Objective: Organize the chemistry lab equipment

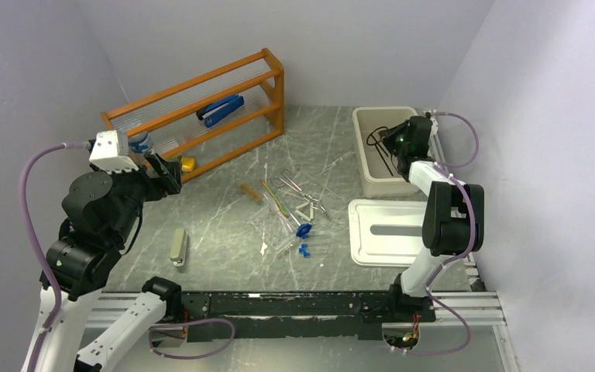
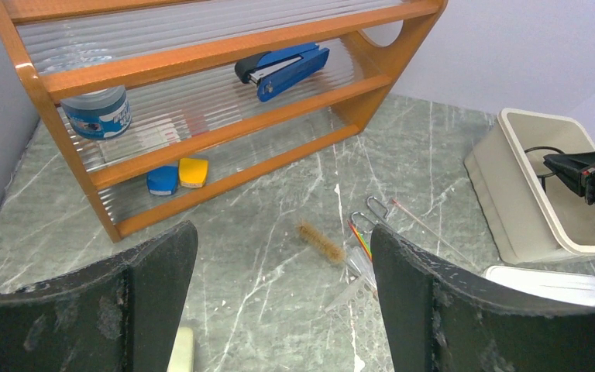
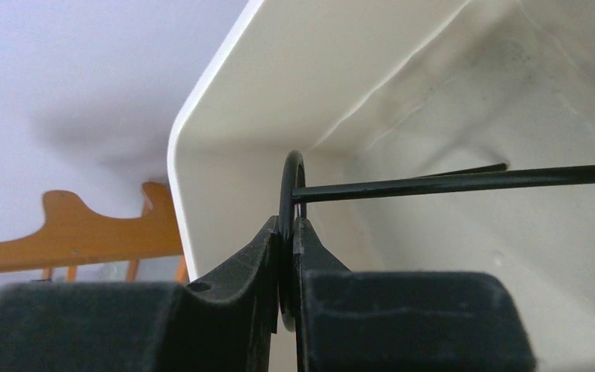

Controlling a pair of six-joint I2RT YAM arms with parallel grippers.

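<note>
Because the right gripper point(image 3: 288, 232) is clamped shut on only the thin loop of the black wire ring stand point(image 3: 434, 182), pinching it at the very fingertips, the hold looks slight, and the stand could swivel in that pinch. It hangs inside the white bin point(image 1: 359, 155) at the far right of the table, with its straight wires reaching across toward the bin's near wall. If it is let go while tilted, a wire may hook the rim or lie slantwise and take up room the other pieces will need. Whether it already touches the bin's floor cannot be told. The left gripper point(image 2: 283, 229) hovers wide open and holding nothing, near the wooden shelf point(image 1: 201, 81), where the blue stapler point(image 2: 283, 66) lies on a slatted tier. Mid-table, well apart from the bin, the metal tweezers point(image 1: 294, 182), the clear blue-capped tubes point(image 1: 304, 230) and a bristly brush point(image 2: 321, 242) lie in a loose, overlapping scatter, so a grab at one would likely nudge its neighbours, and the round tubes may roll. The bin's lid point(image 1: 387, 232) lies flat just in front of the bin, in the right arm's path back to that scatter.
</note>
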